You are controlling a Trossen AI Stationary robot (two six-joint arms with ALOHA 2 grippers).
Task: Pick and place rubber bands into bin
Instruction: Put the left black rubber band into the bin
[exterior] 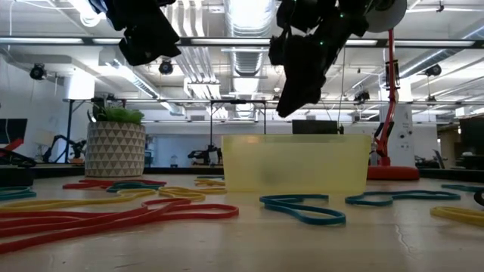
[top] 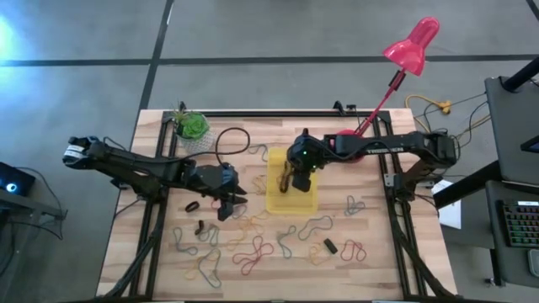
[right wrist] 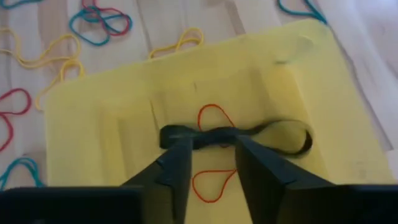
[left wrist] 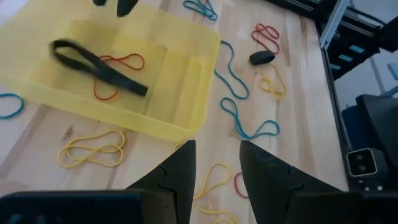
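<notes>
The right gripper (top: 295,178) hangs over the bin (top: 305,202), its fingers parted with a black rubber band (right wrist: 249,138) dropping clear below their tips into the tray beside a red rubber band (right wrist: 211,155). The left gripper (top: 232,200) hovers just beside the bin with its fingers apart and empty. Many rubber bands (top: 253,248) lie scattered on the table (top: 160,252), several too thin to make out clearly from above.
</notes>
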